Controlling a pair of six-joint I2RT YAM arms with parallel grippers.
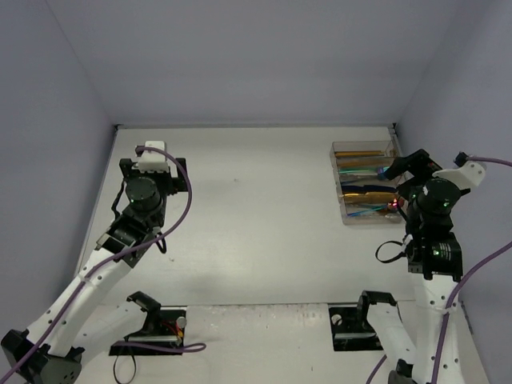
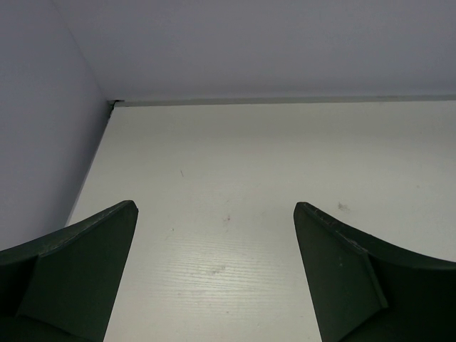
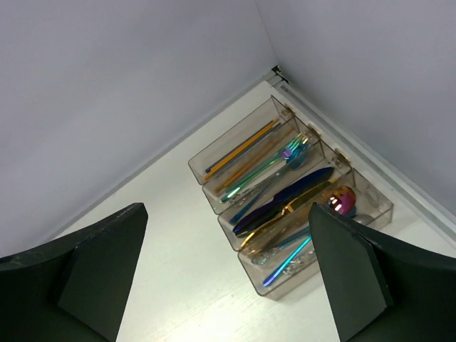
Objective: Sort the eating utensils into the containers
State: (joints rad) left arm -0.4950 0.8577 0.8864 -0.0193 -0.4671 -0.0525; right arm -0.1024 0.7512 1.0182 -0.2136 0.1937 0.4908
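- White table (image 1: 256, 240) with pale grey walls (image 1: 240, 56) around it fills the scene.
- The right gripper (image 3: 228, 278) is open very wide. Nothing is between its fingers.
- The containers (image 3: 226, 135) are four clear trays joined in a row. They sit on the table just ahead of this gripper and below it, near the back corner of the walls.
- From the wrist, the row shows in the gap between the two fingers, more to the right side.
- The eating utensils (image 3: 281, 203) all lie inside the trays, pointing the long way.
- The tray farthest from the gripper holds thin gold ones (image 3: 242, 149).
- The next tray holds teal ones (image 3: 274, 165).
- The third tray holds a dark blue knife (image 3: 285, 199) and a gold knife (image 3: 285, 212).
- The tray nearest the gripper holds a pink-purple spoon (image 3: 342, 201) and a blue one (image 3: 288, 260).
- The left gripper (image 2: 214, 271) is open wide too, and it holds nothing.
- Only bare table lies below the left gripper. It is well apart from the containers, over on the other side.
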